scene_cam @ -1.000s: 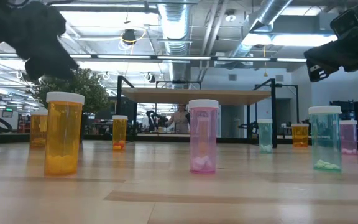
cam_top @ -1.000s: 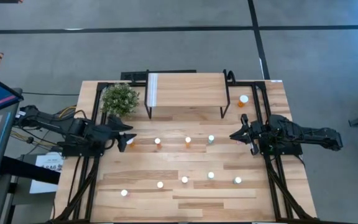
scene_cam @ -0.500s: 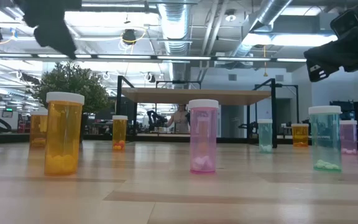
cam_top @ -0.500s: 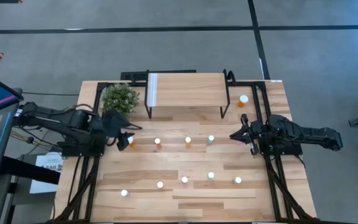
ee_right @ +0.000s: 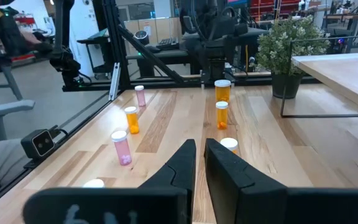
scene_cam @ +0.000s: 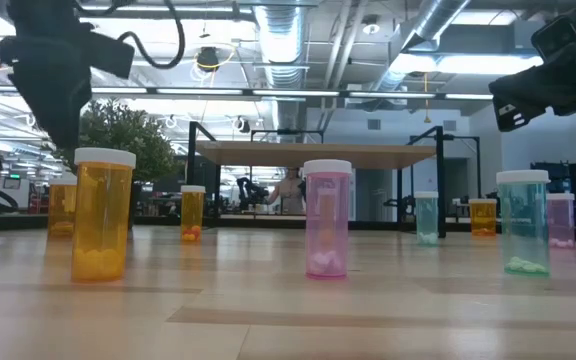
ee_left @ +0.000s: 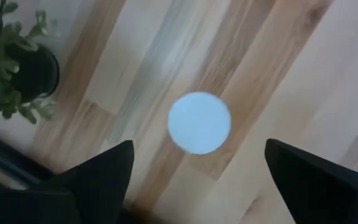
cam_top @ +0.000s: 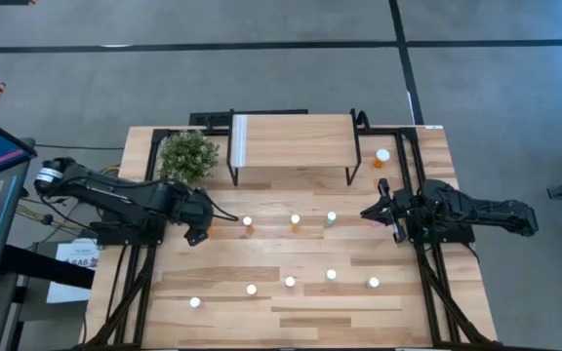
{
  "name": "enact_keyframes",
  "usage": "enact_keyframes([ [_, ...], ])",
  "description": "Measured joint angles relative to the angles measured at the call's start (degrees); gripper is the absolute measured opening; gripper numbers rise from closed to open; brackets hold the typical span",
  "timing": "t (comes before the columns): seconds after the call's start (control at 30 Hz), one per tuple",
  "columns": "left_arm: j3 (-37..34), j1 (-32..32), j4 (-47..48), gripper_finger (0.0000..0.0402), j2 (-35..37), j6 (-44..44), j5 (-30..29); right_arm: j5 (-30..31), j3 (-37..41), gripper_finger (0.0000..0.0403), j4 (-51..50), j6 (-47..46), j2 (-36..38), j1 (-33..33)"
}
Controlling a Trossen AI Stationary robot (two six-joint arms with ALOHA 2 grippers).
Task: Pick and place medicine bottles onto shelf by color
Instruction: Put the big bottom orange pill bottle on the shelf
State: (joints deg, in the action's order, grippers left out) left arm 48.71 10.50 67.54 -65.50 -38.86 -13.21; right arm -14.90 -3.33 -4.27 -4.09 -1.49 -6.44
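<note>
Small white-capped medicine bottles stand upright on the wooden table in two rows. The far row holds three orange bottles [cam_top: 247,222] [cam_top: 295,221] and a green one [cam_top: 331,218]. My left gripper [cam_top: 203,224] is open and points down over the far row's leftmost bottle, whose white cap [ee_left: 199,122] shows between the fingers, apart from both. My right gripper [cam_top: 369,213] is slightly open and empty at the far row's right end. The shelf [cam_top: 291,139] stands at the far edge with nothing on it.
The near row has several bottles, from one [cam_top: 195,302] at the left to one [cam_top: 373,283] at the right. One orange bottle [cam_top: 382,156] stands right of the shelf. A potted plant [cam_top: 188,154] stands left of the shelf, close behind my left arm.
My left arm has come down, swung a little toward the table's right and tipped its gripper to point down over the leftmost far-row bottle, which it now covers in the high view. The bottle has stayed in place.
</note>
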Motion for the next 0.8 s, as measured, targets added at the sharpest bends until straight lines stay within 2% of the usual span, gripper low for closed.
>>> enact_keyframes([
  [0.2,-3.64,-0.84,-1.02,0.0359,1.44,-0.97,2.85,0.01,0.02,0.0061,0.00,0.01,0.01,0.00],
  [0.53,-12.13,-2.66,-8.37,0.0359,11.40,-3.69,2.51,-0.01,0.00,0.0061,0.00,0.00,0.01,0.00],
  [0.8,-17.28,-4.84,-14.23,0.0359,12.59,-3.64,2.93,0.00,0.00,0.0061,0.00,0.01,0.02,0.00],
])
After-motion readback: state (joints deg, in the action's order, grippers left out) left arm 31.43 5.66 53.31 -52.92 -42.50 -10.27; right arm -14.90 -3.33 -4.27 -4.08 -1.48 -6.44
